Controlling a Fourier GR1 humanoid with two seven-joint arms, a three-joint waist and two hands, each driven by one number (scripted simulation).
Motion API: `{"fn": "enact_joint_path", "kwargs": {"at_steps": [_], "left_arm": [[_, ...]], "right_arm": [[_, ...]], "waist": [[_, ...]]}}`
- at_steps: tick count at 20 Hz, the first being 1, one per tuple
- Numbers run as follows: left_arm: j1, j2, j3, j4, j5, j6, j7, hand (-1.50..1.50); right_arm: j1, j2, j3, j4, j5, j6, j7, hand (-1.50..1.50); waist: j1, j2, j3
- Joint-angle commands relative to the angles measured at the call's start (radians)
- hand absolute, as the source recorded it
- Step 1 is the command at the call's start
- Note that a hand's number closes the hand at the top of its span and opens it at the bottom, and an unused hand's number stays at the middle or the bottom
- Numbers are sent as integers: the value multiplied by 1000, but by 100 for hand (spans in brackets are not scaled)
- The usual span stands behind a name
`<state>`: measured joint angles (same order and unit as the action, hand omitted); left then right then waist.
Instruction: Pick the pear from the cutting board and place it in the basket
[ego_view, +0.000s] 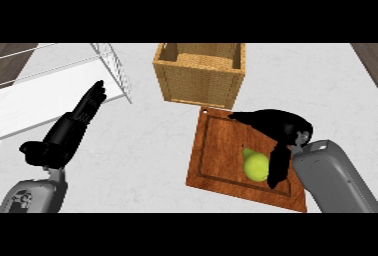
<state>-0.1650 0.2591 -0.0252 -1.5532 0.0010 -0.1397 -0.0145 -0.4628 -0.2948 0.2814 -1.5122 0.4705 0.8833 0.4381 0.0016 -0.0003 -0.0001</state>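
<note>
— While the pear (255, 167) lies on the board (215, 152), where is the right hand (279, 129)?

— It arches over the pear, and a black part of it touches the fruit's right side. Whether it grips the pear cannot be told.

— And the basket (199, 82)?

— It stands on the bench (148, 150), just past the board's far corner and apart from the pear.

— The left hand (74, 127)?

— It rests open at the left, fingers (92, 99) up, beside a wire rack (114, 65).
</note>
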Motion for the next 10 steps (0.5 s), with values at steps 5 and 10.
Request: {"fn": "enact_joint_path", "kwargs": {"at_steps": [5,10], "left_arm": [[26,-11,37,-40,-7,-40,25,0],[-54,-51,31,42,-47,-19,25,0]], "right_arm": [[15,51,26,85,145,-42,-78,-150],[25,46,34,128,207,-46,-119,-150]], "waist": [[3,0,0],[0,1,0]]}}
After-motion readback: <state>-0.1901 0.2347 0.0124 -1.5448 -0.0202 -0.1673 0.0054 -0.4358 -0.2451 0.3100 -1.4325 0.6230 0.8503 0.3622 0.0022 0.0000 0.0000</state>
